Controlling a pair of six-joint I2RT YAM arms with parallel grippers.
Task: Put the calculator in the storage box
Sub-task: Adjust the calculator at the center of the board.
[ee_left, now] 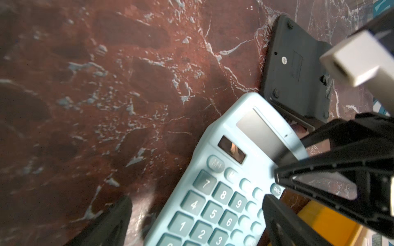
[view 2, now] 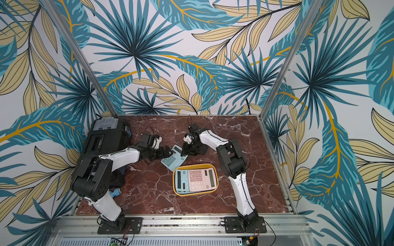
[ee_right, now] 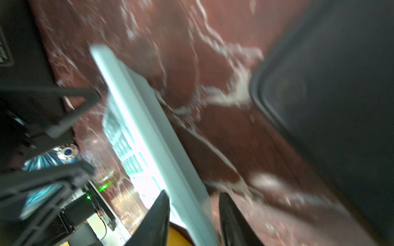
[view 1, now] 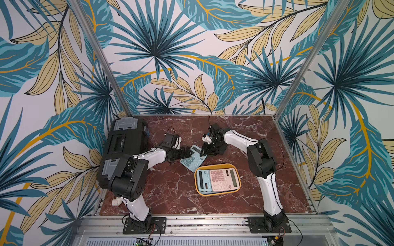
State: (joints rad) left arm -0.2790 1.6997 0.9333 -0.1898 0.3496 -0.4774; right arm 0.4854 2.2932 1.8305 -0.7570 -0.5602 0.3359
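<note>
The calculator (view 1: 193, 160), the loose blue one, lies askew and face up near the middle of the counter (view 1: 170, 191), just beyond the far left corner of the box (view 1: 217, 165). Its near corner reaches the yellow rim; whether they touch I cannot tell.

My left pincer (ee_left: 196, 198) is spread wide, low over the keypad end, the keys lying between its fingers (ee_left: 115, 221); it grips nothing.

My right pincer (ee_right: 193, 193) is at the display end. Its fingers (ee_right: 157, 219) straddle the calculator's edge, one on the key side, one outside. That view is blurred, and I cannot tell whether they clamp the edge or only flank it.

A black calculator (ee_left: 294, 64) lies face down just beyond the display end, beside my right pincer. In the box lie a pink calculator (view 1: 222, 179) and a second blue calculator (view 1: 202, 180), the pink partly over the blue.
</note>
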